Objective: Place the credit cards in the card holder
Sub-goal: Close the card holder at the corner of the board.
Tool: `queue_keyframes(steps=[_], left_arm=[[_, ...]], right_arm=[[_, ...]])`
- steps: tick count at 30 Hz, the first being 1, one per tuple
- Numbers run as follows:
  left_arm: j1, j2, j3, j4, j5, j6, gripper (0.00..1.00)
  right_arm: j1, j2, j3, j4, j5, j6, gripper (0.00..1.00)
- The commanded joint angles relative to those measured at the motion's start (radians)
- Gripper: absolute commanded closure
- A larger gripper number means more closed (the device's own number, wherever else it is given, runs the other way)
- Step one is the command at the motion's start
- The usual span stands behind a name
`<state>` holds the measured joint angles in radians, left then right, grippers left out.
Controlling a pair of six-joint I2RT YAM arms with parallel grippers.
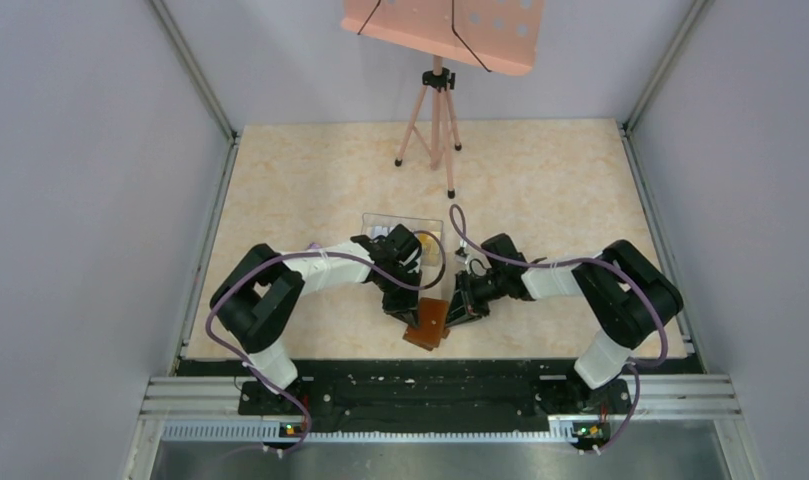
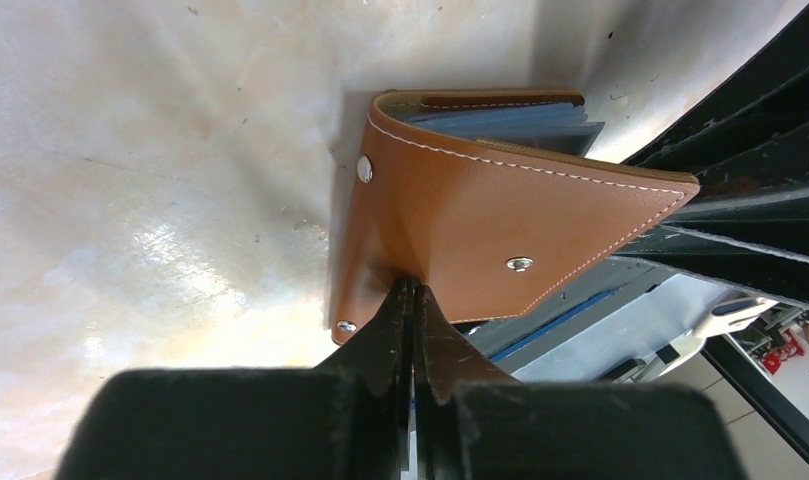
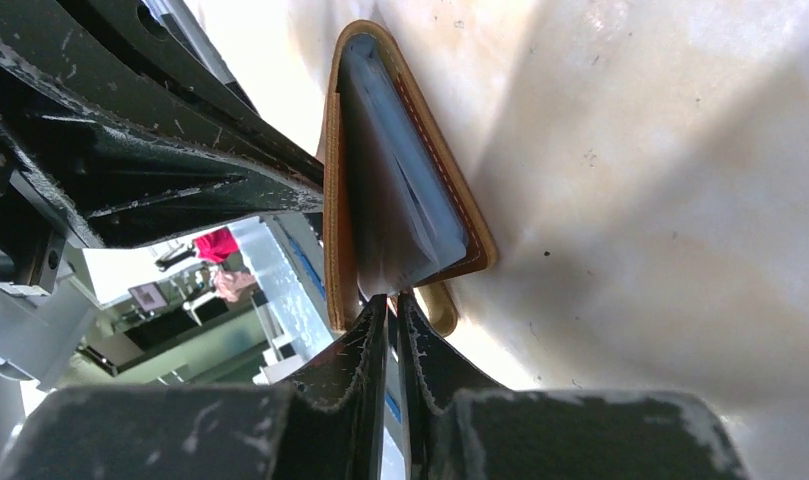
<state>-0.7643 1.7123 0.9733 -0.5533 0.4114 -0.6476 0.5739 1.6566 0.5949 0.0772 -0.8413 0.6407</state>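
Fingers [image 2: 380, 340] together both sides: you've got L gripper [image 2: 412, 295] pressing on card holder [image 2: 500, 215] cover, R gripper [image 3: 392, 305] pinching its pocket edge w/ slim gap.

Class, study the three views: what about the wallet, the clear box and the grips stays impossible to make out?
- Clear box, top view: the left arm covers most of it; contents too small.
- Blue layers in the card holder, both wrist views: cards or pockets, uncountable, blurred.
- Right gripper, right wrist view: its own fingers hide which leaf they pinch.
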Motion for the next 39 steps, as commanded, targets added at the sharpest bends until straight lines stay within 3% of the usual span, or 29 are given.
queue_keyframes(steps=[1,13,19,25,32,39], left_arm=[[0.0,0.046,-0.016,0.003,-0.016,0.011,1.0],[0.0,0.119,0.03,-0.014,-0.04,0.014,1.0],[0.0,0.119,0.032,-0.035,-0.047,0.03,1.0],[0.0,0.118,0.028,-0.039,-0.041,0.037,1.0],[0.0,0.122,0.026,-0.033,-0.032,0.041,1.0],[-0.001,0.129,0.021,-0.025,-0.025,0.035,1.0]], right_arm=[[0.005,0.022,-0.005,0.003,-0.056,-0.007,0.92],[0.004,0.043,0.016,-0.173,-0.083,-0.12,0.85],[-0.03,-0.062,0.028,-0.164,0.037,-0.082,0.64],[-0.057,-0.071,0.034,-0.109,0.042,-0.06,0.67],[-0.054,0.003,0.014,0.043,-0.054,-0.004,0.72],[-0.026,0.041,0.009,0.061,-0.085,-0.004,0.71]])
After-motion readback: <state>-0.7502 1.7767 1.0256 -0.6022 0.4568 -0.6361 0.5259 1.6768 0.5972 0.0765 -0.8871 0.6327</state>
